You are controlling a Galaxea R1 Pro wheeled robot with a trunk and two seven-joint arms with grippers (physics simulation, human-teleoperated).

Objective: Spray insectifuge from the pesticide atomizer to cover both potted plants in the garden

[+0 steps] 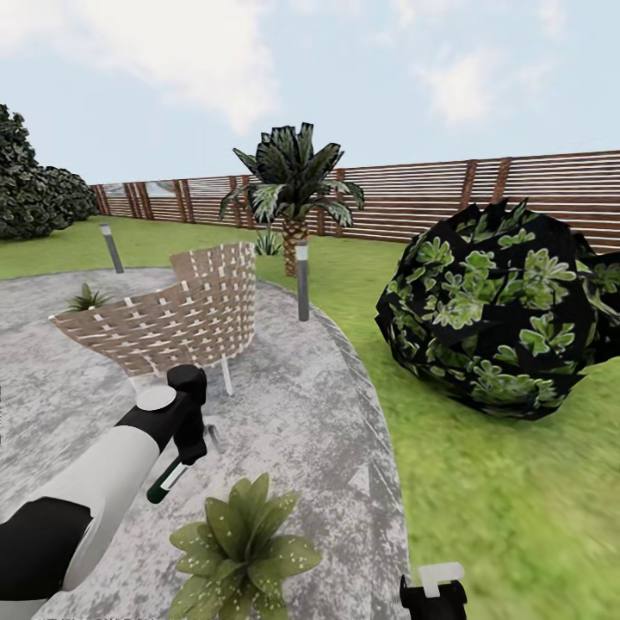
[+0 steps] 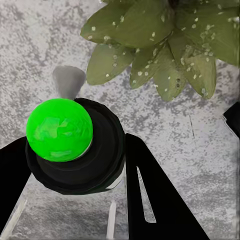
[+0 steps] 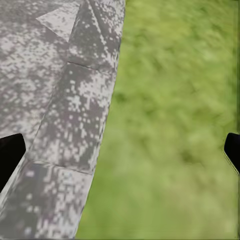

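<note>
My left gripper [image 1: 187, 437] is shut on the pesticide atomizer [image 1: 165, 485], which hangs tilted below it, above the stone patio [image 1: 301, 413]. In the left wrist view the atomizer [image 2: 75, 150] shows end-on between the black fingers [image 2: 160, 200], with a bright green round end and a grey trigger. One potted plant [image 1: 241, 542] with speckled leaves stands just beside and below the atomizer, and its leaves [image 2: 165, 45] lie ahead of the sprayer. A second potted plant [image 1: 87, 299] sits far left behind the woven chair [image 1: 172, 314]. My right gripper [image 1: 433, 594] is open and low, over the patio edge; its fingers [image 3: 10, 155] hold nothing.
A palm [image 1: 293, 185] and two grey post lamps [image 1: 302, 280] stand at the patio's far rim. A big dark bush [image 1: 495, 314] fills the lawn to the right. A wooden slat fence [image 1: 534, 194] closes the back. Grass [image 3: 170, 125] lies under the right gripper.
</note>
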